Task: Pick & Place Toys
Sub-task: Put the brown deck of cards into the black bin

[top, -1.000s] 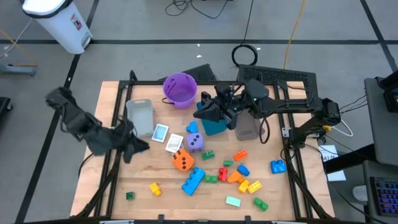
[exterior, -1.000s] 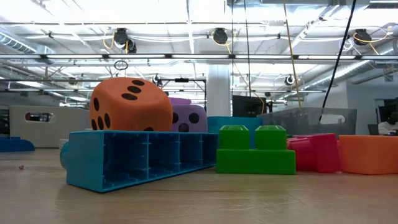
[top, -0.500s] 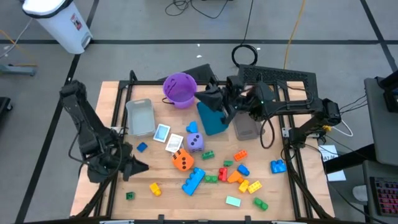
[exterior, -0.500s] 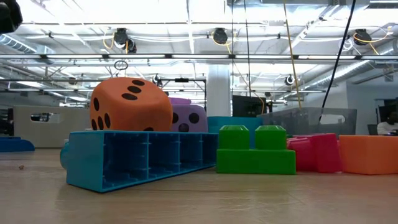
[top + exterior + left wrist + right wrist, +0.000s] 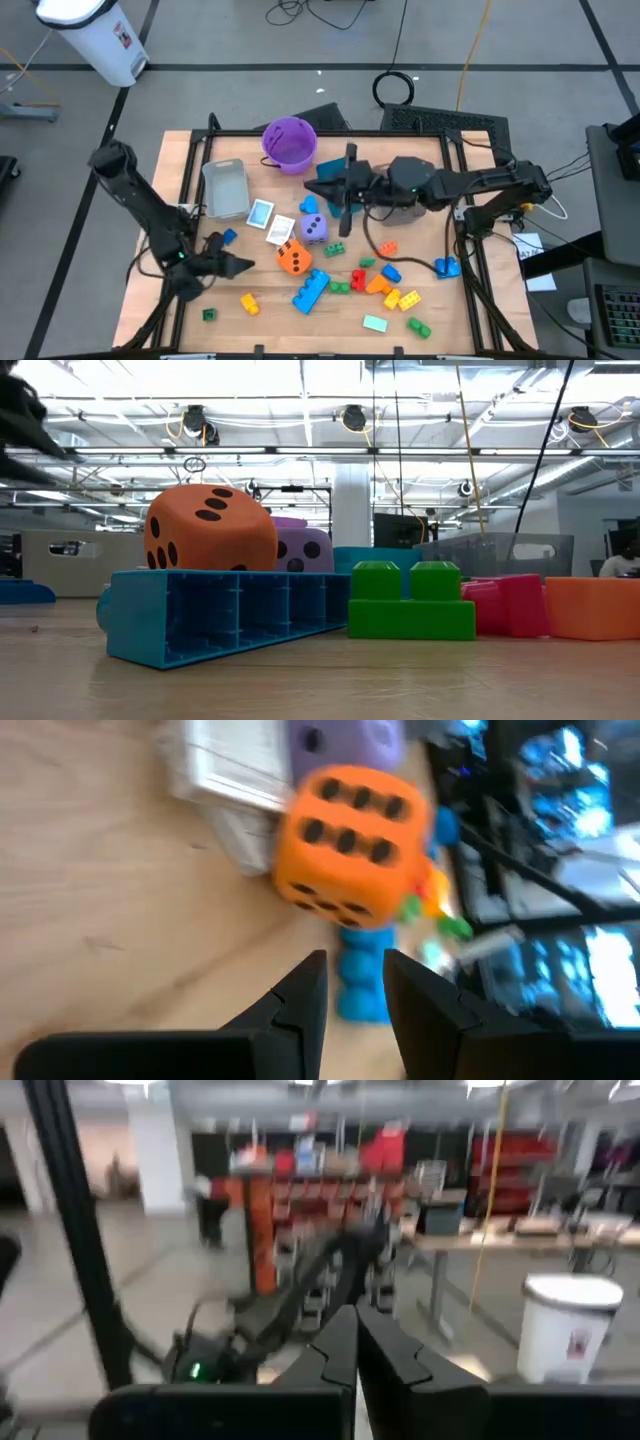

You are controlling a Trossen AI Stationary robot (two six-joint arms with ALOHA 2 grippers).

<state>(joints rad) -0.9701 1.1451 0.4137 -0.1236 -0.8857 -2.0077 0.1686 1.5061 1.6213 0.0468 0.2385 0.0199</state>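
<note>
Toys lie over the table's middle and near right: an orange dotted die (image 5: 293, 259), a purple die (image 5: 314, 229), a long blue brick (image 5: 311, 290), picture cards (image 5: 258, 213), a small blue brick (image 5: 228, 237) and several bright bricks (image 5: 385, 283). My left gripper (image 5: 240, 266) is low over the table, just left of the orange die (image 5: 345, 845). It points at the die and is open by a narrow gap (image 5: 355, 990). My right gripper (image 5: 312, 187) is shut and empty (image 5: 355, 1345). It is raised above the table's middle and points level toward the left.
A purple bucket (image 5: 290, 143) stands at the far middle and a clear bin (image 5: 225, 188) at the far left. The teal bin (image 5: 375, 558) and grey bin (image 5: 495, 555) lie mostly under my right arm. A yellow brick (image 5: 249, 303) and a green brick (image 5: 209, 314) lie near left.
My left gripper has gone toward the table's near edge, then right toward the orange die. A small blue brick now shows on the table where it was. My right gripper has stayed about where it was and has turned level.
</note>
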